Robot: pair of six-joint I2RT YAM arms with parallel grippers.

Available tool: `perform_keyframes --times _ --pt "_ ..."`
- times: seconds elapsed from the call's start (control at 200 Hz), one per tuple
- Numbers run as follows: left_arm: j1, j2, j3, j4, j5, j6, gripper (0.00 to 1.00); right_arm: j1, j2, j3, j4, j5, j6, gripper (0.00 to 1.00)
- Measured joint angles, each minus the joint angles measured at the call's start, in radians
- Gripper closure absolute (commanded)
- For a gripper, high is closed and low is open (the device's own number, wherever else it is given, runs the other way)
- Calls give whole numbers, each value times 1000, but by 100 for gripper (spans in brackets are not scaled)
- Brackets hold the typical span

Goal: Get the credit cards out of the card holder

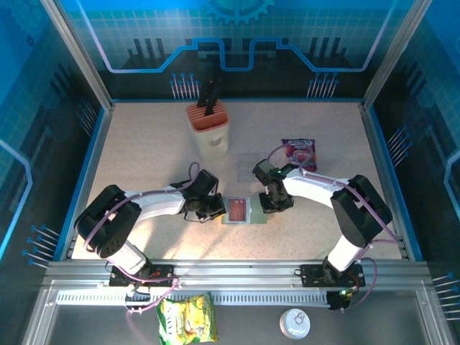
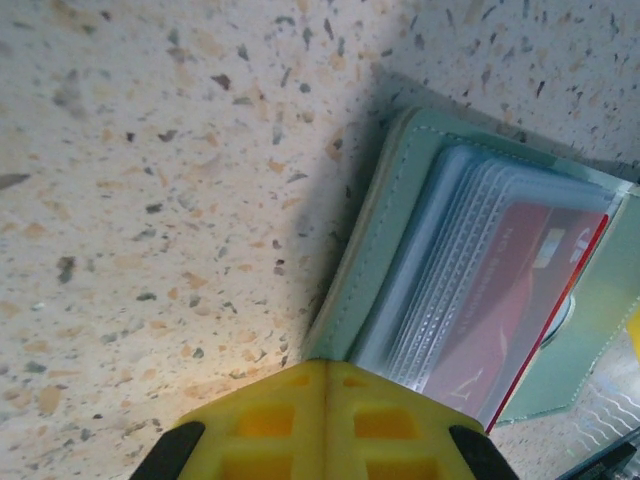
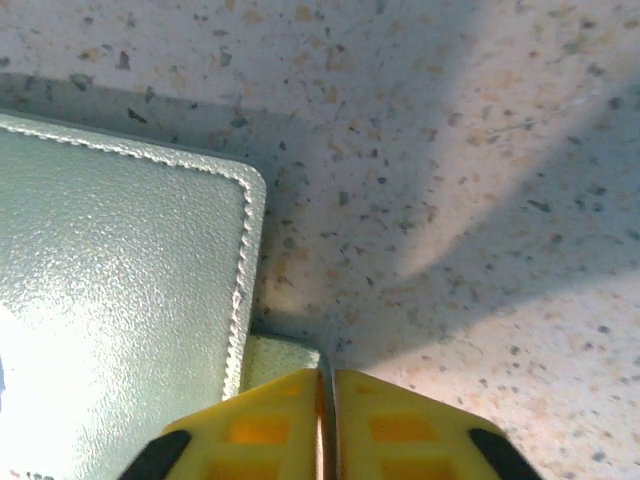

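Lying open, the card holder (image 2: pixel 385 225) abuts the closed left gripper (image 2: pixel 325 368).

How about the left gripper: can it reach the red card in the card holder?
Probably yes: the card holder lies open before the left gripper, nothing between; but the red card sits under clear sleeves and the jaws are shut.

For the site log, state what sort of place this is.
Probably a robot test cell in a lab: two arms bolted to a rail at a speckled table, enclosed by an aluminium frame and blue printed panels.
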Motion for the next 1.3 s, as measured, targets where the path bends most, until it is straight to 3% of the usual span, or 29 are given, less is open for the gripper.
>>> perform_keyframes --times 0.165,0.465,0.66,0.765,0.97,1.301 --pt "-1 0 2 -3 0 0 100 0 -86 22 -76 11 7 73" --pt "-3 0 5 -6 0 0 100 48 -159 192 -193 25 18 70" --pt "-4 2 5 -6 0 0 100 161 -61 285 -174 -26 46 67" --pt "-4 2 5 -6 0 0 100 192 32 290 -154 -32 71 58" --pt "-4 2 5 -6 0 0 100 184 109 248 -148 12 108 43" --pt "-4 2 5 -6 0 0 100 124 134 190 -137 63 114 31"
